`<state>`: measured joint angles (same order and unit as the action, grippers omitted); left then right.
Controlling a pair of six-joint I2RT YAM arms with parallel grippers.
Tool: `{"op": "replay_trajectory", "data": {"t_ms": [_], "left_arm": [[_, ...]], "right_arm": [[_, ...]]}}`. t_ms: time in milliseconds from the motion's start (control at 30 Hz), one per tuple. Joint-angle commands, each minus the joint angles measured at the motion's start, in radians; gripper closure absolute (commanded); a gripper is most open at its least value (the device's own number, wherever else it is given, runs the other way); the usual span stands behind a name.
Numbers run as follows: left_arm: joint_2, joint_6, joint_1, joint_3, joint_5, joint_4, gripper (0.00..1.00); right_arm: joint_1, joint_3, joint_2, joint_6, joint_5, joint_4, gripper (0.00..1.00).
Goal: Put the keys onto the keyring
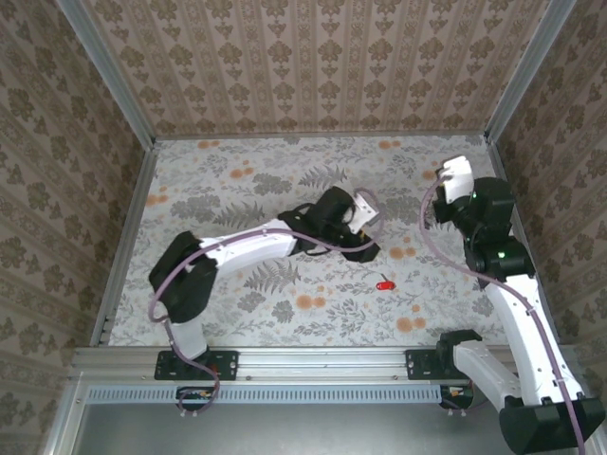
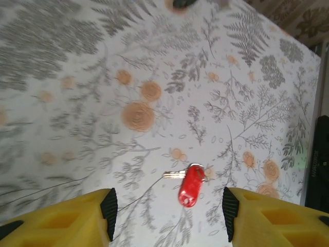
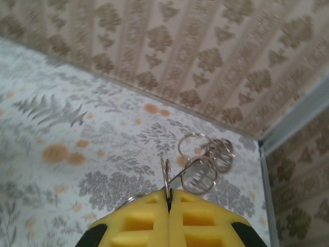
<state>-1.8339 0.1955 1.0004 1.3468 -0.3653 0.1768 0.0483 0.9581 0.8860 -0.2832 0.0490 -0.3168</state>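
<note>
- While the left gripper [image 2: 169, 208] hangs over the floral-patterned bench [image 2: 77, 82] with its yellow jaws roughly half open and nothing between them, the small red-headed metal key [image 2: 189, 188] lies flat on the bench just ahead of the gap. A descent slightly off line could set one pad on the plastic head and skid the key aside.
- Because the key lies flat, the fingers may scrape the bench and close above it, or catch only its thin silver blade, so that it swivels in the grip.
- Over to the right, the right gripper [image 3: 168, 198] is closed tight on the silvery wire keyring [image 3: 199, 172], pinching a single thin strand while the loops hang free beyond its tips.
- That narrow hold is the weak spot. The wire could slip or twist between the pads, and the loose loops could swing, leaving no steady opening for the key to meet.
</note>
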Motion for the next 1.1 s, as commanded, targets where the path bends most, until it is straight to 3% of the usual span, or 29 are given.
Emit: {"op": "replay_trajectory", "data": {"t_ms": [0, 167, 367, 600, 800, 1067], "left_arm": [[-0.096, 0.176, 0.060, 0.128, 0.038, 0.163, 0.45], [-0.294, 0.396, 0.085, 0.375, -0.004, 0.480, 0.50], [-0.371, 0.524, 0.140, 0.477, 0.086, 0.551, 0.52], [-0.453, 0.634, 0.181, 0.563, 0.108, 0.548, 0.57], [-0.448, 0.681, 0.190, 0.513, 0.102, 0.527, 0.61], [-0.475, 0.648, 0.190, 0.533, 0.074, 0.518, 0.65]], "right_arm": [[-0.024, 0.085, 0.047, 0.258, 0.096, 0.006, 1.00], [-0.048, 0.084, 0.071, 0.289, 0.075, 0.044, 1.00], [-0.064, 0.081, 0.088, 0.283, 0.023, 0.082, 1.00], [-0.073, 0.078, 0.082, 0.277, 0.000, 0.080, 1.00], [-0.090, 0.086, 0.069, 0.268, -0.009, 0.065, 1.00], [-0.094, 0.070, 0.053, 0.269, -0.040, 0.067, 1.00]]}}
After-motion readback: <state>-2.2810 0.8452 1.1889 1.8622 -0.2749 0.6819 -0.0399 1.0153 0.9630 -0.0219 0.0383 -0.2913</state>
